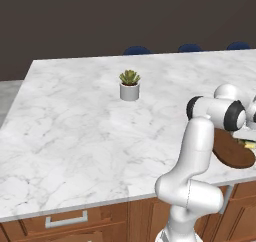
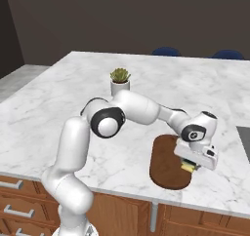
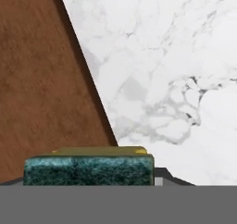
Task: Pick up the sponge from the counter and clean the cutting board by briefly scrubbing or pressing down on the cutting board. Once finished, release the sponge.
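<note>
Gripper [image 2: 191,167] jaws clamped on rectangular sponge [image 3: 89,168], fuzzy green face up, over smooth reddish-brown cutting board [image 2: 167,164] edge, veined marble counter [image 3: 171,70] beside.

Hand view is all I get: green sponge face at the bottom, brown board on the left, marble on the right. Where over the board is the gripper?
Observer: In the right base view the gripper is over the cutting board, near its right edge.
Operator: Is the sponge really clamped?
Observer: Yes. The sponge shows yellow under the hand, and the gripper is shut on it.
Operator: Anything close by to avoid?
Observer: A small potted plant stands on the counter farther back, well apart from the board.
</note>
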Available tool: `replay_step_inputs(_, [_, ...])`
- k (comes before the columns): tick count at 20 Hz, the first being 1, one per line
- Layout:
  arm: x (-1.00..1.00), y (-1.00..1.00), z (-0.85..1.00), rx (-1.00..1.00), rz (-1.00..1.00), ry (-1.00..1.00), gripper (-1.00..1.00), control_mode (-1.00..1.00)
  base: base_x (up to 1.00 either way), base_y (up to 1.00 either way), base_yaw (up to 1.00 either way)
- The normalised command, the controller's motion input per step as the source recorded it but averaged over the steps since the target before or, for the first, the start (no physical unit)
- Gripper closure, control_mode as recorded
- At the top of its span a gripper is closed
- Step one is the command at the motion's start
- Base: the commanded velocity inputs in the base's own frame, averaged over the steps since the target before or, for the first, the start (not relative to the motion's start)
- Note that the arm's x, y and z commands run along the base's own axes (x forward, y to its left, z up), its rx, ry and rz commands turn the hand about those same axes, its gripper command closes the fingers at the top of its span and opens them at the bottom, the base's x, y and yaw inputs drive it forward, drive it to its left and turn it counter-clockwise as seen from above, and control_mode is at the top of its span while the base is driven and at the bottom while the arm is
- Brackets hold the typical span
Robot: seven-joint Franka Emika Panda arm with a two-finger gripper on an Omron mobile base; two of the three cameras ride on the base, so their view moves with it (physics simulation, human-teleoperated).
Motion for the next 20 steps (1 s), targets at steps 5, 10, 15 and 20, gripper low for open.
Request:
replay_step_inputs(5, [-0.88, 0.10, -0.26, 0.01, 0.00, 0.03, 1.00, -1.00, 0.00, 0.00, 0.00])
replay_step_inputs(10, [-0.86, 0.23, -0.27, 0.02, -0.01, 0.02, 1.00, -1.00, 0.00, 0.00, 0.00])
replay_step_inputs(15, [-0.30, 0.36, -0.23, 0.01, -0.02, 0.02, 1.00, -1.00, 0.00, 0.00, 0.00])
replay_step_inputs(20, [0.00, 0.35, -0.11, 0.00, -0.02, 0.00, 1.00, -1.00, 0.00, 0.00, 0.00])
